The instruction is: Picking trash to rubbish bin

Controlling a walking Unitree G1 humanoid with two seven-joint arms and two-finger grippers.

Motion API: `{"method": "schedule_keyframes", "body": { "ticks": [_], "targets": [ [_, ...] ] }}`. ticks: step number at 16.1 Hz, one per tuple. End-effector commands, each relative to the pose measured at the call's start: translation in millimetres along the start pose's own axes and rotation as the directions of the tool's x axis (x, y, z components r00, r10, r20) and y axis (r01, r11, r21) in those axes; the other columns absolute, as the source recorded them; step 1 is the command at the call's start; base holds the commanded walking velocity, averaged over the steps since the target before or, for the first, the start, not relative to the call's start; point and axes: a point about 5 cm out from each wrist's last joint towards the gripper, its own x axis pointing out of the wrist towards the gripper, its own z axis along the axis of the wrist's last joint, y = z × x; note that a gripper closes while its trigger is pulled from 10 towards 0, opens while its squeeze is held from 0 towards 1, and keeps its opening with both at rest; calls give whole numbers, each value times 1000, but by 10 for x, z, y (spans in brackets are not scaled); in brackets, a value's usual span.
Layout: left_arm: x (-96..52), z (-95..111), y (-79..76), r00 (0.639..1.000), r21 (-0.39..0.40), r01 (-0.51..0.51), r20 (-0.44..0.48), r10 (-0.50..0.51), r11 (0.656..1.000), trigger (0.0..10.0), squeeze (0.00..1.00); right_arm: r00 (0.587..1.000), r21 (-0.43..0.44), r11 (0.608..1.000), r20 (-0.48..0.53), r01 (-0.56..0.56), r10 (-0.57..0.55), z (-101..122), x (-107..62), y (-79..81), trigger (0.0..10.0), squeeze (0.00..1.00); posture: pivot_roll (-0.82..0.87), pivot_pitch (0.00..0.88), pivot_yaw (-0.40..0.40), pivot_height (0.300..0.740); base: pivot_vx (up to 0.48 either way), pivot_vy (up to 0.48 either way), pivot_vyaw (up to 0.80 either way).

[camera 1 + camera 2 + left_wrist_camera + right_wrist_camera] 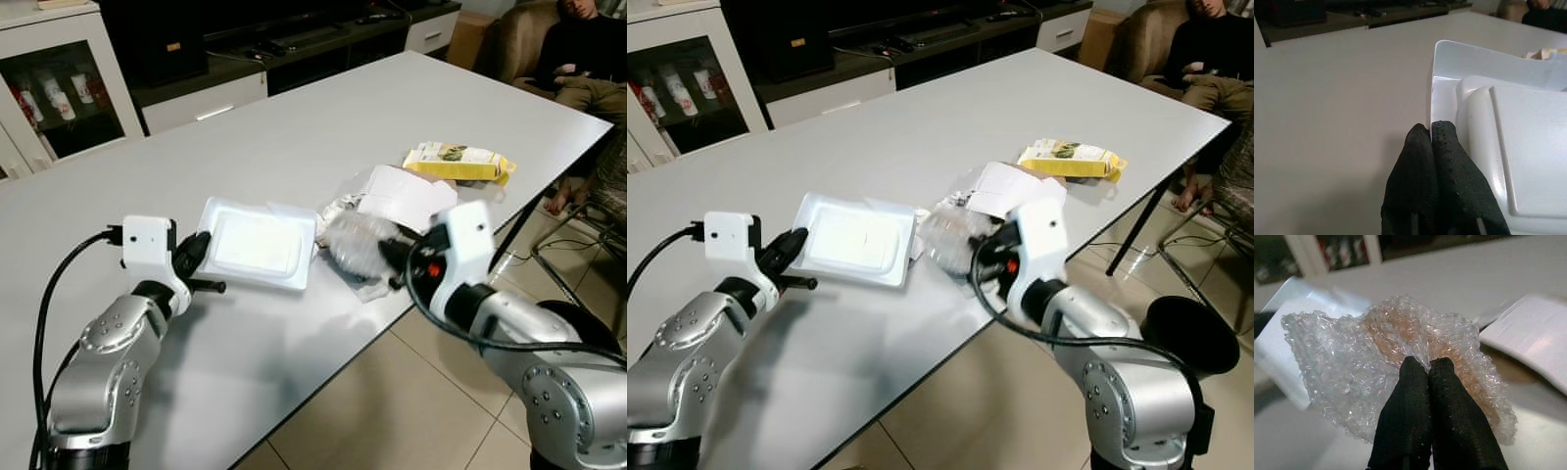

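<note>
I have right gripper (1420,364) pinching bubble wrap (1386,362), fingers pressed together on crumpled sheet, above near table (294,137) edge. Left gripper (1432,128) closed on rim of white tray (257,243), tray lying flat at gripper's 3 o'clock. Black bin (1190,333) on floor at 4 o'clock, right arm nearer. Yellow packet (458,162) and white paper (407,194) remain. Bin cropped by my arm.

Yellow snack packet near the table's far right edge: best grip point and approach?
The yellow snack packet lies flat on the white table, long side across, right up against the paper pile. I'd take its crimped right end, nearest the table edge, coming in low from the right with the right claw once that drops its bubble wrap.
</note>
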Motion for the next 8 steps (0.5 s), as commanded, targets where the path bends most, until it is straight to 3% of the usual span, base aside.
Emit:
{"method": "schedule_keyframes", "body": {
  "ticks": [1, 8],
  "targets": [
    [2, 106, -30, 999, 15, 1, 44, -2, 1000, 0, 0, 998, -11, 999, 40, 43, -42, 60, 3, -60, 0, 0, -51, 0, 11, 740, 0, 0, 0],
    [49, 138, -136, 999, 46, -3, 44, 1, 999, 0, 0, 972, -59, 985, 182, 163, -150, 133, 40, -162, 0, 0, -46, 0, 6, 740, 0, 0, 0]
  ]
}}
